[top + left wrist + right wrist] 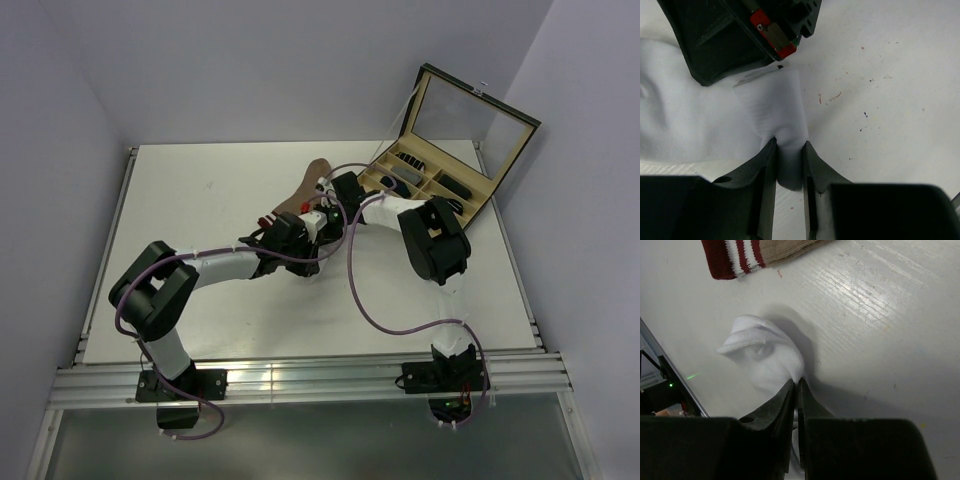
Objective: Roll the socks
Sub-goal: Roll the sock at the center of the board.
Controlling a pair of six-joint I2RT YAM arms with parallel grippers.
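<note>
Found white sock (772, 107) at mid-table (200, 190), in the centre of the top view, between the two arm heads and largely hidden there by them. Noted left gripper (788, 157) clamped narrow on a fold of it, at the bottom centre of the left wrist view, with cloth squeezed between the jaws and standing as a flattened band above them. Noted right gripper (796, 390) pinched almost closed on a thin edge of the same sock, at the bottom centre of the right wrist view, with the rest bunched into a loose twist just above the fingertips.

Judged the double hold deliberate: one end anchored, the other free for turning over, to wind the cloth rather than drag it. Rated the roll as begun but loose; no tight cylinder visible.

Located tan sock (775, 252) flat on the table at the top left of the right wrist view, red-and-white cuff toward the left, near the white one but apart, untouched by either gripper. Assumed it parked there awaiting its turn.

Recorded open box (430, 165) at the upper right of the top view, well apart from the work.

Flagged risk of slip at the thin right-hand pinch, with loss of the twist.
</note>
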